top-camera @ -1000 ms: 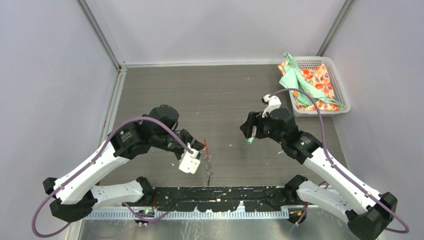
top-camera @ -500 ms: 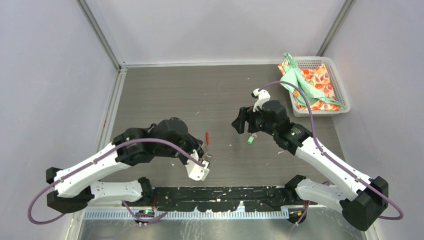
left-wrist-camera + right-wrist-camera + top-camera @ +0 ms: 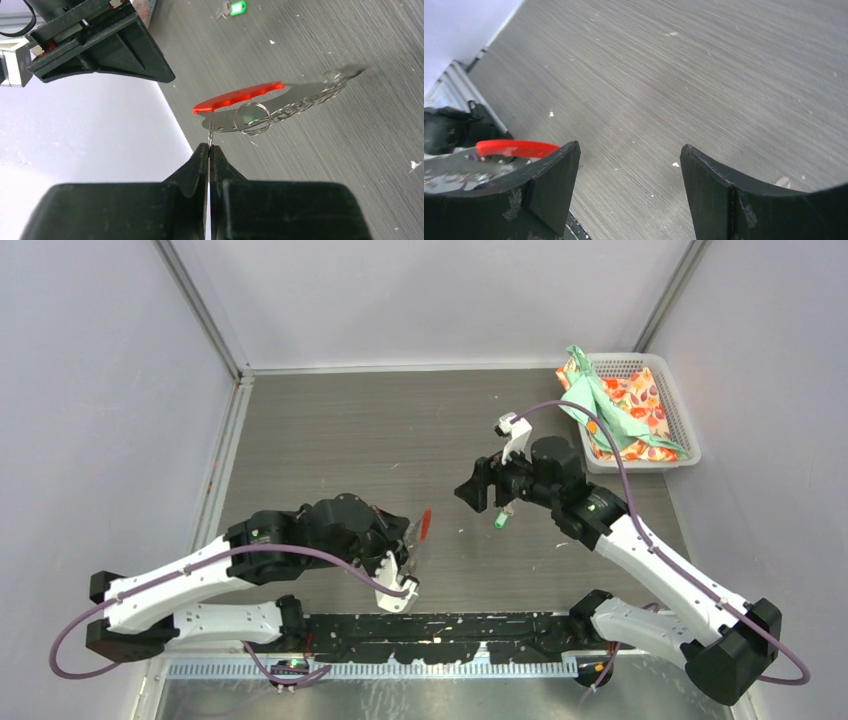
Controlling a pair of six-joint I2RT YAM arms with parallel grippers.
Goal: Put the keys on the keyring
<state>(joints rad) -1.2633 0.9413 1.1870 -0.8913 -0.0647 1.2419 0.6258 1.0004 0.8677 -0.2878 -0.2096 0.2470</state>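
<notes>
Two claws: left claw, pressed together, pinches the keyring aloft, red tab crosswise beyond its tips; spread, empty right claw hangs nearer the green-tagged key, on the counter just behind its tips.

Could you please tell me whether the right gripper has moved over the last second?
Yes. In the top view the right gripper has shifted left, farther from the basket at the back right.
</notes>
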